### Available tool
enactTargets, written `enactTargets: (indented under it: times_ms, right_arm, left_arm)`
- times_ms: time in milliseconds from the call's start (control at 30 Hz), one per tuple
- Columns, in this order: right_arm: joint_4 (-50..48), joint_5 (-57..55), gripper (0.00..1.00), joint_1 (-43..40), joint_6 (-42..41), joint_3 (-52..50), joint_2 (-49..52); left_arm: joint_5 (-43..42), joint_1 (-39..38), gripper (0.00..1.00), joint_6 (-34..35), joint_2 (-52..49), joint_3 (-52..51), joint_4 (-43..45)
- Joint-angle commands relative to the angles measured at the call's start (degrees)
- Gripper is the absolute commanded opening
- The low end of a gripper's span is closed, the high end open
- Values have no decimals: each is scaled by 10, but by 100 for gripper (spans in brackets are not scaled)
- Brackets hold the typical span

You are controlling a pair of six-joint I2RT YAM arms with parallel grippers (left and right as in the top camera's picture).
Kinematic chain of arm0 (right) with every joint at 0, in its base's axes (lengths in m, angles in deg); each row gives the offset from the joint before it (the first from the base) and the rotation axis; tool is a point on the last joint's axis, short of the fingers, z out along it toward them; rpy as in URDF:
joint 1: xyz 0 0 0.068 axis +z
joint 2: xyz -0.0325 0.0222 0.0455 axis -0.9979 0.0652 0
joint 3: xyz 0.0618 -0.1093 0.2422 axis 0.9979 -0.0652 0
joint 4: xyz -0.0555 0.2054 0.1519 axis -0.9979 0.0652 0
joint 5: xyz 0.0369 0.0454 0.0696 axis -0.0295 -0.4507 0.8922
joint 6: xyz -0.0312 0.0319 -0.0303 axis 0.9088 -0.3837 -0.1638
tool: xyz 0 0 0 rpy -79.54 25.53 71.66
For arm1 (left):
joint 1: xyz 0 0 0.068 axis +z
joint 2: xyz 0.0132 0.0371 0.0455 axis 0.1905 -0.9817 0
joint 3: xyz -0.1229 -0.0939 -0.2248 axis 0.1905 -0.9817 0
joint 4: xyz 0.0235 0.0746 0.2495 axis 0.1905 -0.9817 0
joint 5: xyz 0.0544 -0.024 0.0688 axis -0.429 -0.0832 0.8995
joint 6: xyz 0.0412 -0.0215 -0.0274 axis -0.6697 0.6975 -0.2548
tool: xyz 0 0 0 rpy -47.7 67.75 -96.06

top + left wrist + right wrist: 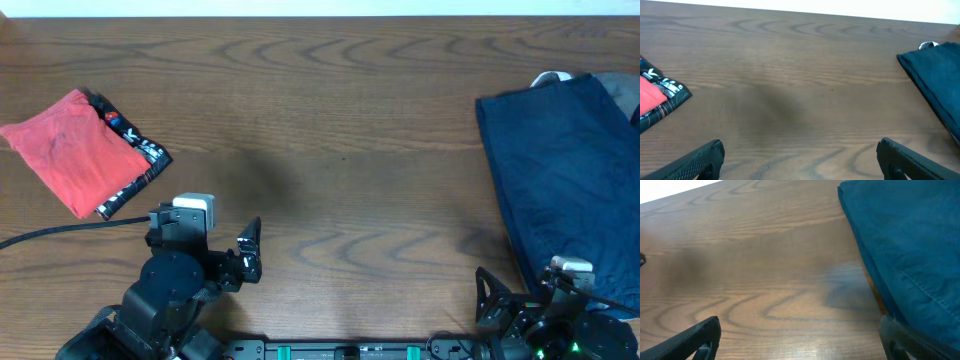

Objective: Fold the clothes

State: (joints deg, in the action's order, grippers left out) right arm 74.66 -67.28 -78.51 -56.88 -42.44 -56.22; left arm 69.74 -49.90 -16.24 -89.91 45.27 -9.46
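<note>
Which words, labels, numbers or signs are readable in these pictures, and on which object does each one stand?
Black printed garment, showing along the edge of the red garment: white print with bits of red and blue, too small and blurred to read.
Navy garment: no text visible.
No readable text shows anywhere else.
</note>
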Motion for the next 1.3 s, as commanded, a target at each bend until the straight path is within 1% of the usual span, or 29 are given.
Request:
enactTargets:
  times_ms: [0, 300, 467, 567, 633, 733, 967, 1000, 1233, 1267]
  right_arm:
    - [0, -3, 99, 5, -8, -3, -3]
    - [0, -4, 99, 5, -8, -3, -3]
    - [-47, -17, 99, 5, 5, -25, -26]
    - [-95, -16, 99, 5, 37, -66, -64]
    - [-137, -16, 99, 2, 60, -109, -100]
    - [-211, -14, 99, -10, 80, -163, -96]
    - [-441, -12, 99, -14, 168, -293, -101]
    - [-489, -12, 99, -14, 181, -321, -101]
    - [-727, -10, 99, -20, 190, -462, -101]
    - [-744, -6, 99, -23, 190, -472, -101]
  left_arm:
    - [12, -3, 98, 3, 1, -7, 0]
    - [12, -3, 98, 3, 1, -7, 0]
    - [12, -3, 98, 3, 1, -7, 0]
    - [12, -3, 98, 3, 1, -7, 0]
    - [12, -3, 98, 3, 1, -7, 0]
    - [12, -3, 98, 3, 1, -7, 0]
    - [12, -3, 98, 3, 1, -7, 0]
    - [12, -3, 98, 3, 1, -7, 0]
    - [12, -3, 98, 3, 1, -7, 0]
    - [12, -3, 98, 3, 1, -7, 0]
